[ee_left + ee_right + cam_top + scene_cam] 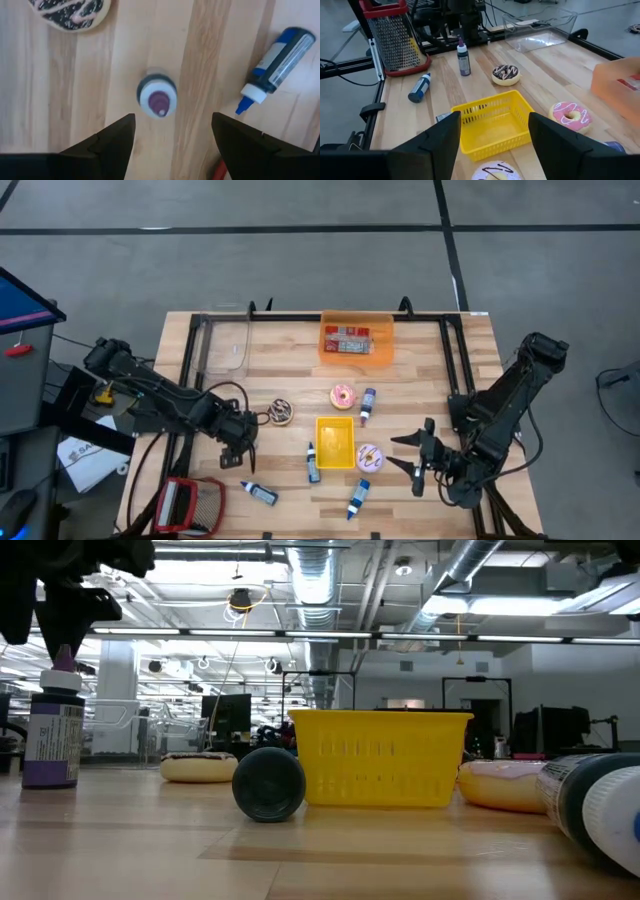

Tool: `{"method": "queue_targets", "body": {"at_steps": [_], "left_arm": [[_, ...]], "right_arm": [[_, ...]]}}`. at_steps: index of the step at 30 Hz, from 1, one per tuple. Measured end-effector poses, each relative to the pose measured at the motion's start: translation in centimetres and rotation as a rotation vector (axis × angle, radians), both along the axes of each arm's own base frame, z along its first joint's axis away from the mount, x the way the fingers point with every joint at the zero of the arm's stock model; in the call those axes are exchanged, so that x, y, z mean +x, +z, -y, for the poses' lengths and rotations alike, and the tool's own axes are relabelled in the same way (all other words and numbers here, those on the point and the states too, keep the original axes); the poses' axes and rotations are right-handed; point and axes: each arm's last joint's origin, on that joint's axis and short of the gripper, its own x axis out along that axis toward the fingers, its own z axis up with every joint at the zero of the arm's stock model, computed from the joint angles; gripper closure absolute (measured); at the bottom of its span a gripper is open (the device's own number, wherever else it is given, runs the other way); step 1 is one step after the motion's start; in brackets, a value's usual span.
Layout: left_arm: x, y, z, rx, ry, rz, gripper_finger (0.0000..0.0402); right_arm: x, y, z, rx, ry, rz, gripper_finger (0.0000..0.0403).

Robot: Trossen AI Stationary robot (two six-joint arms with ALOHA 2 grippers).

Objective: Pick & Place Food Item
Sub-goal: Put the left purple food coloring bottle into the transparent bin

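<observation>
Three donuts lie flat on the wooden table: a chocolate one [280, 412], a pink one [343, 395] and a white drizzled one [368, 457] beside the yellow basket [335, 442]. My left gripper [172, 145] is open and points down over an upright purple-capped bottle [156, 97] that stands on its base. Its fingers are on either side of the bottle and higher, clear of it in the left wrist view. My right gripper [420, 460] hovers open and holds nothing, to the right of the white donut, facing the basket [492, 122].
A blue bottle [260, 493] lies near the red grater [190, 505] at the front left. More bottles [367, 405] lie around the basket [313, 463] [358, 498]. An orange bin [356, 340] and a clear container [225, 345] stand at the far edge.
</observation>
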Motion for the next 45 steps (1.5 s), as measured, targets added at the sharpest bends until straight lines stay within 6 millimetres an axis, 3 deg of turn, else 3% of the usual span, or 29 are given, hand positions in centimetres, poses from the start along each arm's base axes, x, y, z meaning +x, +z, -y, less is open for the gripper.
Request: {"method": "queue_targets", "body": {"at_steps": [8,19,28,40,45], "left_arm": [[0.3,-0.1,0.0,0.016,-0.012,0.034,0.0143],[0.2,-2.6,-0.1,0.043,-0.019,0.043,0.0143],[0.3,-2.7,-0.1,0.066,-0.030,0.067,0.0147],[0.3,-2.7,-0.1,0.066,-0.027,0.066,0.0220],[0.1,-3.1,-0.2,0.069,-0.028,0.055,0.0275]], "right_arm": [[0.0,0.0,0.0,0.000,0.000,0.000,0.0177],[0.0,0.0,0.0,-0.002,-0.001,0.000,0.0177],[0.0,0.0,0.0,0.005,-0.004,0.003,0.0177],[0.0,0.0,0.0,0.005,-0.004,0.002,0.0177],[0.0,0.0,0.0,0.005,-0.004,0.002,0.0177]]}}
